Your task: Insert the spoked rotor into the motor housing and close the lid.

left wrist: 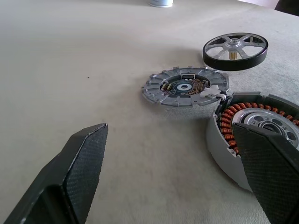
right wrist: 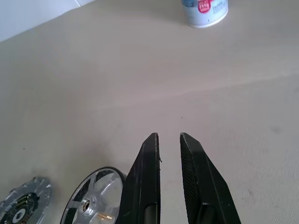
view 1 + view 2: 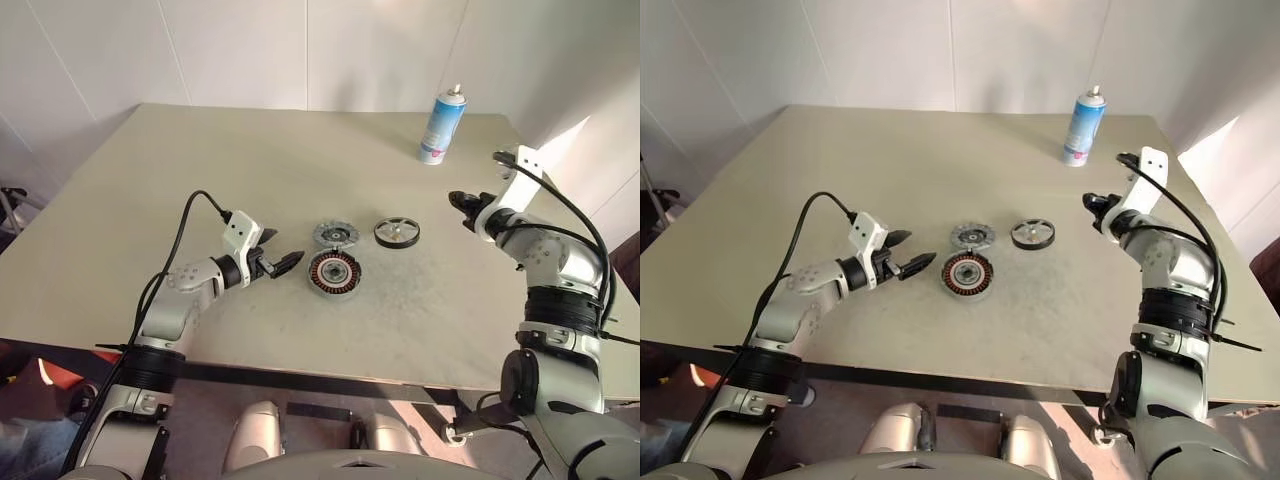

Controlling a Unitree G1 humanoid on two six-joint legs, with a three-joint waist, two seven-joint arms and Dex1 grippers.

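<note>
The spoked rotor [image 3: 397, 232] lies flat on the bench [image 3: 150, 200], bare of any grip, well to the left of the right pincer [image 3: 462, 205] and somewhat nearer the robot than its tips. In the right wrist view the rotor [image 2: 95, 197] sits just beside that pincer's left finger, which overlaps its edge.

Next to the rotor, on the side away from the right pincer, lies the lid [image 3: 335, 235], flat, its ribbed rim and dark centre facing up. The motor housing [image 3: 334, 272] rests just in front of the lid on the robot's side, almost touching it, copper windings showing around a silver centre.

The left pincer [image 3: 281, 262] hovers low just beside the housing, on the housing's left, pointing at it. Its jaws are spread wide and hold nothing; one finger [image 1: 273, 168] overlaps the housing in the left wrist view.

The right pincer is raised above the bench with only a narrow slit between its fingers [image 2: 145, 182], nothing in it.

A spray can [image 3: 442, 125] stands upright beyond the right pincer, well apart.
</note>
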